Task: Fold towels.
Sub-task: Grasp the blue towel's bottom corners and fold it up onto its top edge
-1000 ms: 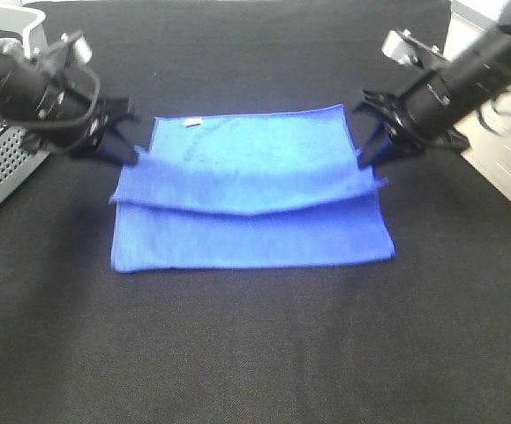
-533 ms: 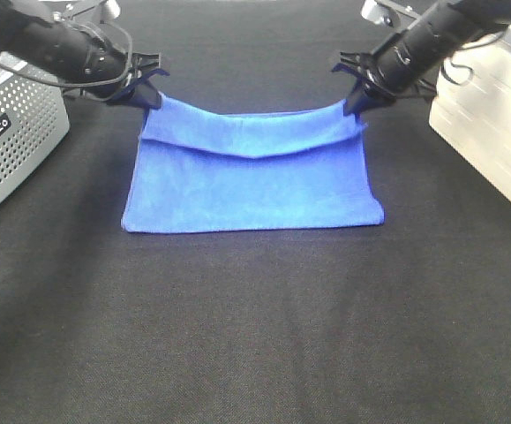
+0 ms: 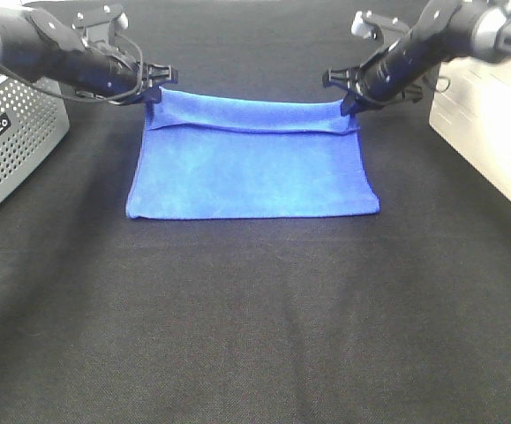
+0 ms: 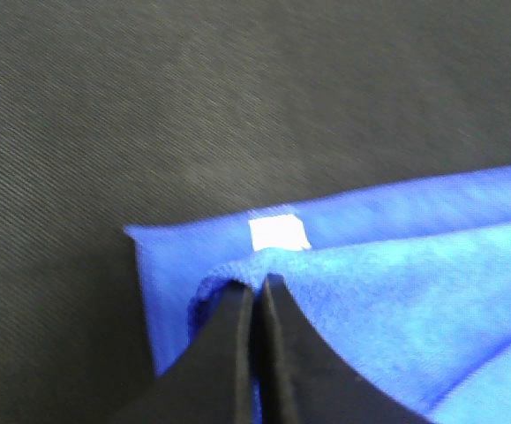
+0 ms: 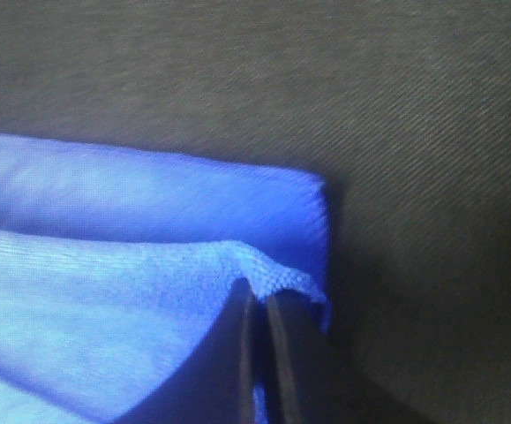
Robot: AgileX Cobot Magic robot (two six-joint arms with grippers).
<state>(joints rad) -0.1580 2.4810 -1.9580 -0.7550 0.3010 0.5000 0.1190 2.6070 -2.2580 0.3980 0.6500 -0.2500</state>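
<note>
Close in on the right tool [image 5: 261, 305] — its two dark fingers [image 5: 301, 362] are pressed almost flat together, with only a thin line between them, and the corner of the blue towel [image 5: 105, 265] is nipped between the tips. The pinched layer rises in a small wrinkled peak at the grip, its weave showing clearly. Under it lies a second, smoother layer of the same towel, its corner reaching just past the held one and lying flat on the dark woven desk [image 5: 414, 132] — a shadow runs along that edge.
</note>
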